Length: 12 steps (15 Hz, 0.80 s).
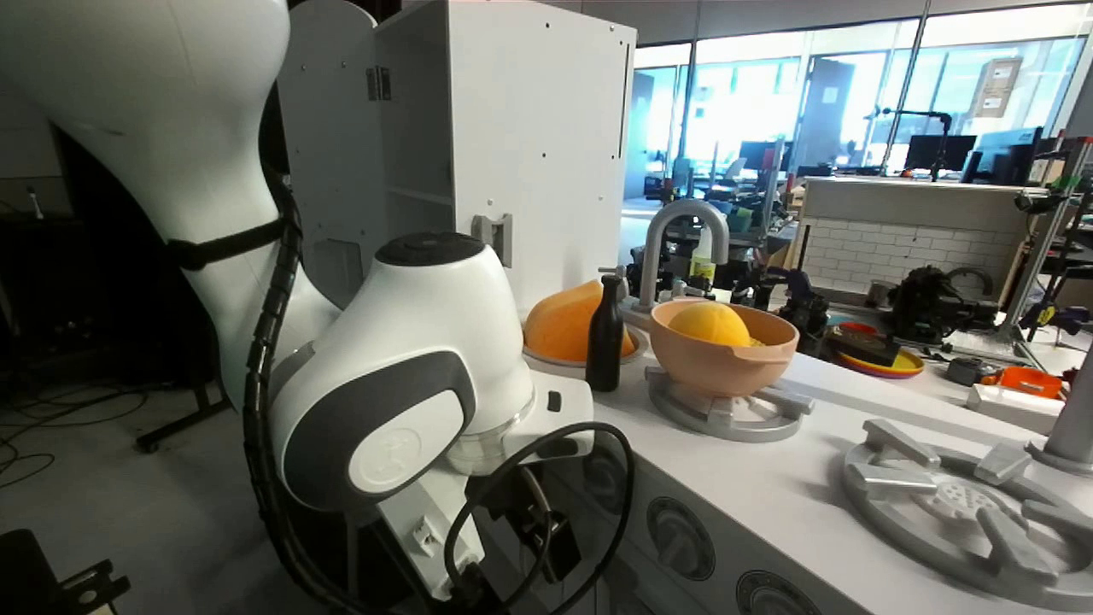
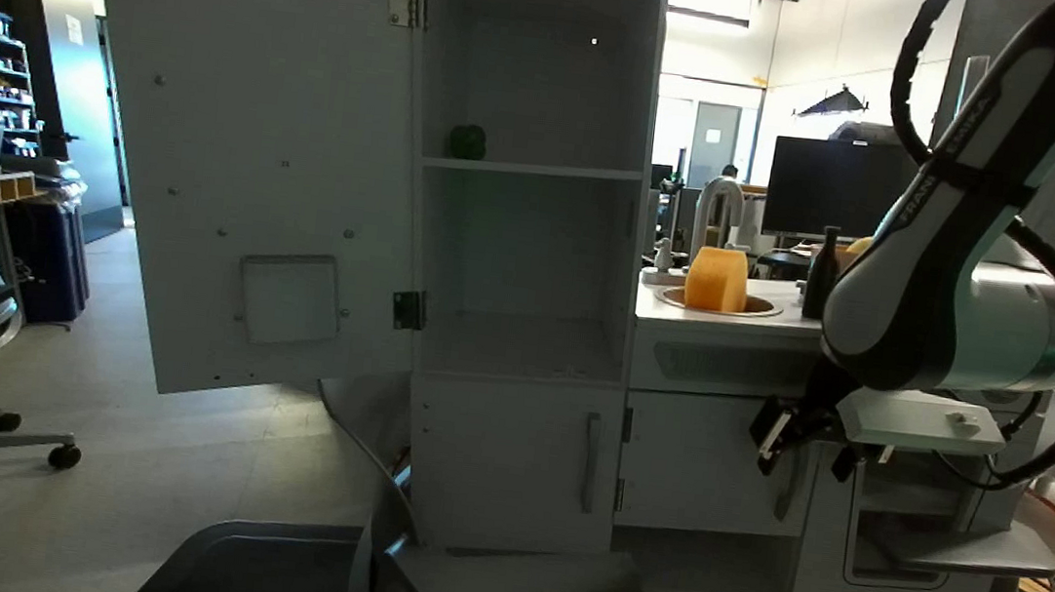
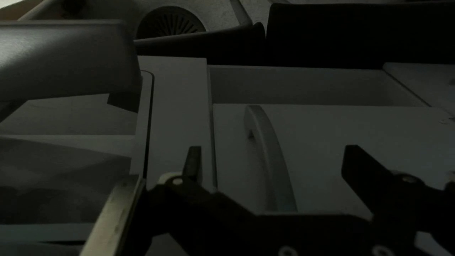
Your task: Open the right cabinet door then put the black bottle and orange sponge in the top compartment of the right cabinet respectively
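On the white tabletop point(image 1: 786, 483), just beside the sink point(image 2: 765, 307), stands one black bottle point(image 1: 604, 342), upright. One orange sponge point(image 2: 716, 280) sits in the sink, and one tap point(image 1: 656, 252) rises at its edge; both exterior views show bottle, sponge and tap. Two burners point(image 1: 956, 500) can be counted farther along, and the burner nearer the sink carries one bowl point(image 1: 721, 363) with a yellow thing point(image 1: 709, 322) inside. Three knobs point(image 1: 680, 538) show on the front below.

Past the sink's other side is one tall cabinet point(image 1: 538, 128), its one upper door point(image 2: 263, 111) swung wide on two hinges point(image 2: 408, 2). Two compartments point(image 2: 542, 249) lie open to view, and the top compartment point(image 2: 550, 83) holds one green thing point(image 2: 467, 142) toward the hinge side. Bottle and sponge, one of each, are both outside the cabinet.

One pincer point(image 3: 273, 154) is released, its two fingers point(image 3: 362, 174) spread well apart. It hangs in front of one lower door point(image 2: 696, 461); the wrist view shows one curved handle point(image 3: 273, 167) between the fingers, though I cannot tell whether they touch it.
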Each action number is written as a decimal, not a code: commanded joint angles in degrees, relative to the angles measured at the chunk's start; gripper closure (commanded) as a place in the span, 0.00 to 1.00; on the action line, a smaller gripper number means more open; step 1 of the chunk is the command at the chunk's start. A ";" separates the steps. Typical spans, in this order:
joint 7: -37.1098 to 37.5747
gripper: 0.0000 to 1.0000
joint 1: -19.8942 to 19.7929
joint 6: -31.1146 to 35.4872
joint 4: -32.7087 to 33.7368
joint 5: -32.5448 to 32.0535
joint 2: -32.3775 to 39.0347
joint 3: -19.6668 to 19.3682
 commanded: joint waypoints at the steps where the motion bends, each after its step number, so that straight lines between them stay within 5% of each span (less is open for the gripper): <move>1: 0.52 0.28 1.53 2.46 0.23 0.78 0.60 -1.14; 10: 2.86 0.95 4.45 2.17 1.14 1.93 1.43 -4.15; 12: 5.71 1.00 7.18 0.80 1.39 3.14 1.53 -5.45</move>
